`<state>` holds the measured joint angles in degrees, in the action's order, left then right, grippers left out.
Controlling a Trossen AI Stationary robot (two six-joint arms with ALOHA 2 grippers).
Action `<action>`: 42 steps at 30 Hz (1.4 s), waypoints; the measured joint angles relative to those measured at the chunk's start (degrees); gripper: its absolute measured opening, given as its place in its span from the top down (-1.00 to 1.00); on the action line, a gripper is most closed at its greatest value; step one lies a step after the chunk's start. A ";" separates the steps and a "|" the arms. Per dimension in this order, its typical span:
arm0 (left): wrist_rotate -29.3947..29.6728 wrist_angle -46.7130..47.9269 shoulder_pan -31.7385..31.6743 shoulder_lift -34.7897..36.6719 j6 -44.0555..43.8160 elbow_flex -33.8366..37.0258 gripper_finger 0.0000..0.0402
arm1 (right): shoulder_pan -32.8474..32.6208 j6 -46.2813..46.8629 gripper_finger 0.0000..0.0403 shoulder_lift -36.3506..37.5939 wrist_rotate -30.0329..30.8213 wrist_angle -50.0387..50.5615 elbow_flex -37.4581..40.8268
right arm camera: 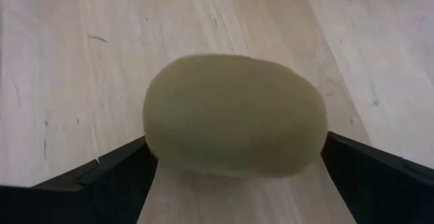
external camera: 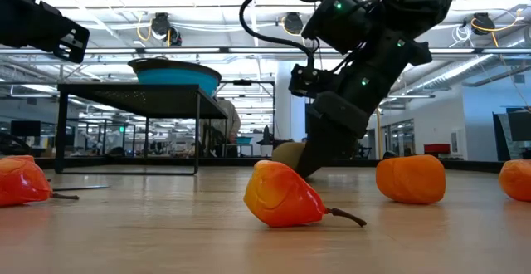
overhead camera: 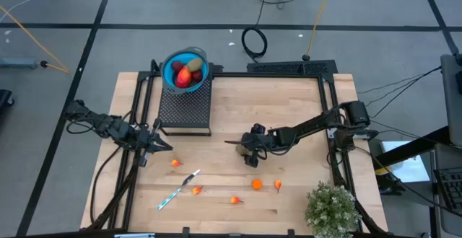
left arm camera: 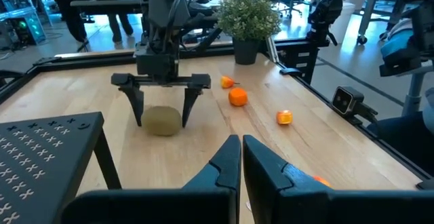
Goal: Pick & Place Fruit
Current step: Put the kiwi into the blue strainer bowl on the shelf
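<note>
Olive-brown oval fruit [left arm camera: 161,121] on table, small orange fruits [overhead camera: 257,184] scattered nearby

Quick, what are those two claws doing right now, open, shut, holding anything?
Left gripper: shut, holding nothing, near the mesh stand.
Right gripper: open, fingers astride the olive-brown oval fruit on the table, not yet closed.

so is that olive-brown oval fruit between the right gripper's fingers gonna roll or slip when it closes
Probably a little. The oval fruit is rounded and smooth-looking, so it may roll on the bare table. The right gripper stands open around it with fingers on both sides, which should trap it. It looks stiff, unlikely to squash.
</note>
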<state>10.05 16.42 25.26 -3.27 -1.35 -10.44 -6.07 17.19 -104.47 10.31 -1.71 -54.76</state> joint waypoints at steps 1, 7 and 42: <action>0.01 0.01 0.02 0.00 0.00 0.00 0.91 | 0.00 -0.16 -0.96 -0.02 0.00 0.08 0.02; -0.01 0.01 0.02 0.00 -0.32 0.00 0.91 | -0.01 -2.91 -0.96 -0.02 0.04 -0.23 0.02; -0.03 0.03 0.01 0.00 -1.47 0.00 0.90 | -0.04 -0.56 -0.28 0.00 -0.12 0.06 0.02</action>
<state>10.02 16.45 25.27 -3.27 -2.82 -10.44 -6.10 16.63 -104.47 10.18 -1.65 -54.74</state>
